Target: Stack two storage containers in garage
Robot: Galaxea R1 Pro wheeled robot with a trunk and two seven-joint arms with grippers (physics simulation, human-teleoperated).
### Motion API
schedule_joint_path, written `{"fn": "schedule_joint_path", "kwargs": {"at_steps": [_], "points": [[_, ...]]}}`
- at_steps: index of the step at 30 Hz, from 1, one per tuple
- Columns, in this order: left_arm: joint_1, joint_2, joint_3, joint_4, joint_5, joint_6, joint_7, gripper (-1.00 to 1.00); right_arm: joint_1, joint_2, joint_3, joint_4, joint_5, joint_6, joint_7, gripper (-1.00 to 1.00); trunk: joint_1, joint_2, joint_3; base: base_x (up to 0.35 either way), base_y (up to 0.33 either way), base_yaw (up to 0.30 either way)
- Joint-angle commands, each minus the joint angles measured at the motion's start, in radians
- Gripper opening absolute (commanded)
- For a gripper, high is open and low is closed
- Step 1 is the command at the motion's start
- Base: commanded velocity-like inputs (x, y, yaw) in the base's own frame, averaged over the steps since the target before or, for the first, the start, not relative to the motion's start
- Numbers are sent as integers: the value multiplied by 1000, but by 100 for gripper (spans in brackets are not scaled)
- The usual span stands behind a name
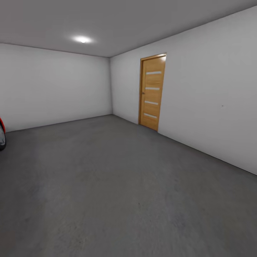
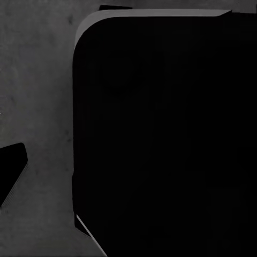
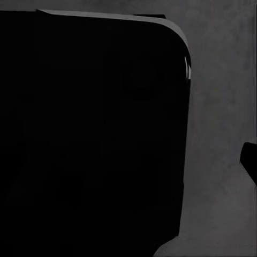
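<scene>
Where the two wrist views are blocked by a large black rounded shape (image 2: pixel 166 134), nothing of the fingers can be made out, so it cannot be told whether either gripper is spread or pressed together. Beside that shape, rough dark grey floor (image 2: pixel 37 96) is seen. In the head view, the garage floor (image 1: pixel 117 185) is bounded by pale grey walls (image 1: pixel 210 92); a wooden door (image 1: pixel 152 92) is set in the right wall, and a car (image 1: pixel 2 135) is cut off at the left edge.
</scene>
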Motion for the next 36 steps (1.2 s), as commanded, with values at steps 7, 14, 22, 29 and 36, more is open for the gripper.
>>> {"fn": "schedule_joint_path", "kwargs": {"at_steps": [7, 14, 22, 29, 36], "points": [[0, 0, 0, 0, 6, -2, 0, 100, 0, -4, 1, 1, -1, -2, 2, 100, 1, 0, -1, 326, 0, 0], [0, 0, 1, 0, 7, -2, 0, 100, 0, -7, 2, 1, 1, 1, 2, 100, 1, 0, -1, 326, 0, 0], [0, 0, 1, 0, 6, -2, 0, 100, 0, -10, 1, 1, -1, -5, 2, 100, 1, 0, -1, 326, 0, 0], [0, 0, 1, 0, 7, -2, 0, 100, 0, -9, 1, 1, -1, -5, 2, 100, 1, 0, -1, 326, 0, 0], [0, 0, 1, 0, 6, -2, 0, 100, 0, -8, 1, 1, -1, -6, 2, 100, 1, 0, -1, 326, 0, 0]]}}
